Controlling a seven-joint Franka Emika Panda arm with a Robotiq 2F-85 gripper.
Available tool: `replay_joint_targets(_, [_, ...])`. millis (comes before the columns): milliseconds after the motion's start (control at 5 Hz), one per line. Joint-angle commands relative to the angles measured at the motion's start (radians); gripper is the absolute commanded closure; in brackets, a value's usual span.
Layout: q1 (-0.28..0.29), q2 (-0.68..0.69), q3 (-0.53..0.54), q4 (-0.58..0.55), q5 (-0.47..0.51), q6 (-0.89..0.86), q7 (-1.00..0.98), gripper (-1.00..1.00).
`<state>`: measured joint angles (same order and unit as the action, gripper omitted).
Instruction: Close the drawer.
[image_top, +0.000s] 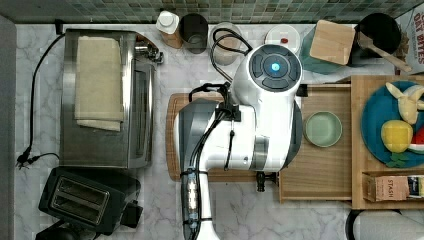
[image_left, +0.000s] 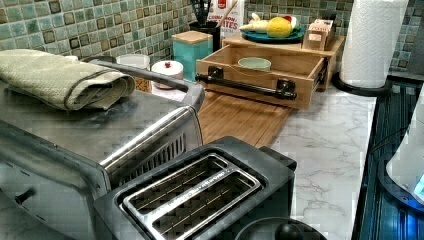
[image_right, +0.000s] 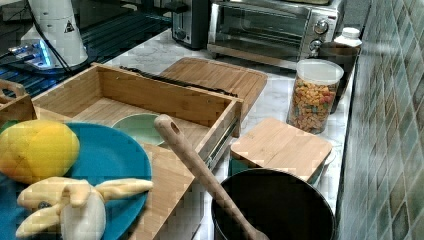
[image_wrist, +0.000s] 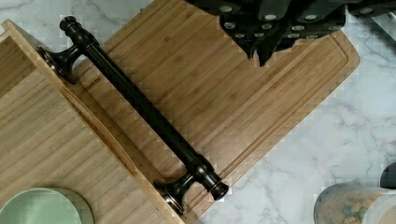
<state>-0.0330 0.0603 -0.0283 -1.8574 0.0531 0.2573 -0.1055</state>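
**Hovering Above the Handle, Drawer Pulled Right Out**

Looking down from the wrist at the gripper (image_wrist: 260, 50), poised over the cutting board (image_wrist: 224, 93) just in front of the bar handle (image_wrist: 144, 109). Not touching anything. Spread or pressed together: cannot tell from this angle.

Standing fully open, the drawer (image_top: 315, 170), drawn out from under the wooden shelf toward the top view's left, with its front edge reaching over the end of the cutting board. Probably parked on the outer side of the handle for a plain shove, with no grasp needed. Just a guess, though.

Now the materials. Light bamboo all round, with straight grain, a shallow boxy shape, raised sides and a flat floor. Sitting inside on that floor, a pale green bowl (image_top: 323, 128), round and glossy. Across the front, seen nicely in the left view, a long dark metal bar (image_left: 245, 86) on two flared posts with knobbed ends, smooth and slightly shiny. Good solid pushing surface, by the look of it.

Underneath, the same striped bamboo on the board, with rounded corners and a groove around the rim. Beyond that, a marble-patterned worktop (image_top: 235, 210), white with grey veins.
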Motion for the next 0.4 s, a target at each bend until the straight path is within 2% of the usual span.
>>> replay_joint_targets(200, [0.000, 0.000, 0.000, 0.000, 0.005, 0.015, 0.000, 1.00])
replay_joint_targets(400, [0.011, -0.010, 0.016, -0.047, -0.010, 0.055, -0.127, 1.00])
